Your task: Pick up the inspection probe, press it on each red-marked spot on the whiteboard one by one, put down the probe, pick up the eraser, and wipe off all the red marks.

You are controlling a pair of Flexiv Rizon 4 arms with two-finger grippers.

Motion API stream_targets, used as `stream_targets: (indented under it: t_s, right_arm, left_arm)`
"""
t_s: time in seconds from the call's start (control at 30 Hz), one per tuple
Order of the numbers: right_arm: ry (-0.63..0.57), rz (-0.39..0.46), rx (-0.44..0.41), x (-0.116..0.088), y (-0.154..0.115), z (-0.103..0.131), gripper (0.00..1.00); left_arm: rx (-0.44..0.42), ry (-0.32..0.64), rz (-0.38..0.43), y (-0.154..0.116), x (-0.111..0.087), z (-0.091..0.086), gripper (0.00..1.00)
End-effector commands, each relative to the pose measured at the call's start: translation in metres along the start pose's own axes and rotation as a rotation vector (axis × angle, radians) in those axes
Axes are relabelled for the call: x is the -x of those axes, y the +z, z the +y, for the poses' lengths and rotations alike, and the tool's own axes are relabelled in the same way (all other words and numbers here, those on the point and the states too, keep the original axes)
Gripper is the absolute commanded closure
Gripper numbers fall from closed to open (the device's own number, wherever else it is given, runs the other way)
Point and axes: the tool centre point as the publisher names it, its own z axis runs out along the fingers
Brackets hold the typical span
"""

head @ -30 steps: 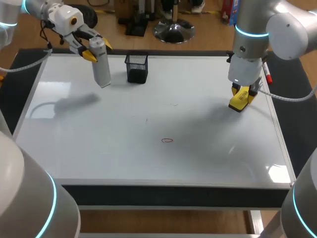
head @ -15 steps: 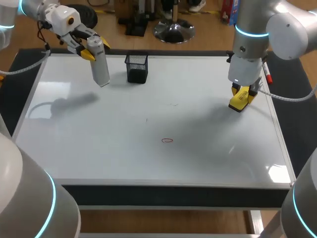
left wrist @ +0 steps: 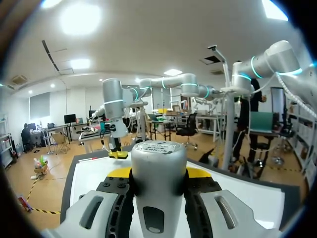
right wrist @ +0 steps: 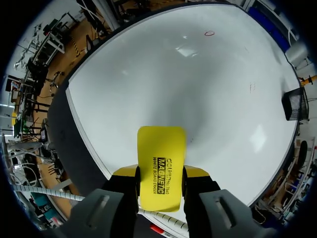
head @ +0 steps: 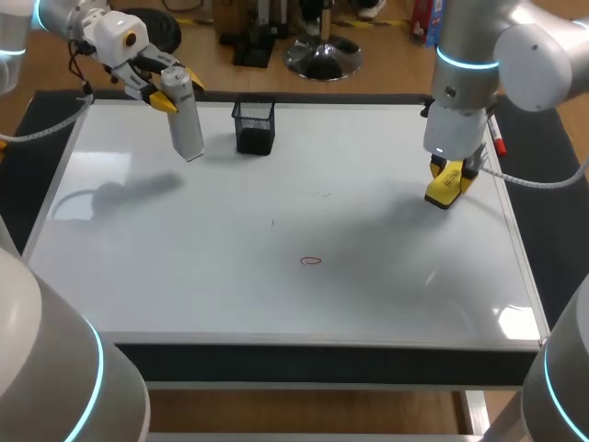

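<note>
The left tool (head: 181,92) is closed around the upper part of the inspection probe (head: 187,129), with one finger at each side of the grey body. It holds the probe in the air over the far left corner of the whiteboard (head: 184,276), just beside the black mesh holder (head: 255,129). The probe hangs with its lower end towards the board but, as I judge it, does not touch it.

The right tool (right wrist: 161,172) grips the yellow eraser (right wrist: 161,148) between its two fingers, near the right edge of the board. I cannot tell whether the eraser rests on the surface or is just above it.

One small red mark (head: 312,261) is on the board, near the middle and towards the front, well apart from both tools. I see no other red mark with certainty.

In my opinion the task is between the probe part and the wiping part: the probe is far from the mark and near the holder, and the eraser is already in hand. The next move probably calls for the left arm to keep holding the probe where it is. Meanwhile the right arm must carry the eraser across to the red mark and rub it flat on the board.
</note>
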Motion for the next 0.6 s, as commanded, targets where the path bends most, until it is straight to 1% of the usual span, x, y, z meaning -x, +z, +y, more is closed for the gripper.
stream_targets:
  t_s: [0.03, 0.33, 0.37, 0.6]
  right_arm:
    - [-0.029, 0.016, -0.032, 0.004, -0.006, 0.021, 1.0]
    - [-0.156, 0.052, -0.071, 0.027, -0.013, 0.084, 1.0]
    - [-0.175, 0.047, -0.067, 0.03, -0.014, 0.09, 1.0]
    - [-0.291, 0.096, -0.088, 0.059, -0.012, 0.137, 1.0]
  left_arm:
    - [-0.022, -0.001, 0.099, -0.008, 0.006, 0.004, 1.0]
    - [-0.022, -0.001, 0.099, -0.008, 0.006, 0.004, 1.0]
    - [-0.022, -0.001, 0.099, -0.008, 0.006, 0.004, 1.0]
    - [-0.022, -0.001, 0.099, -0.008, 0.006, 0.004, 1.0]
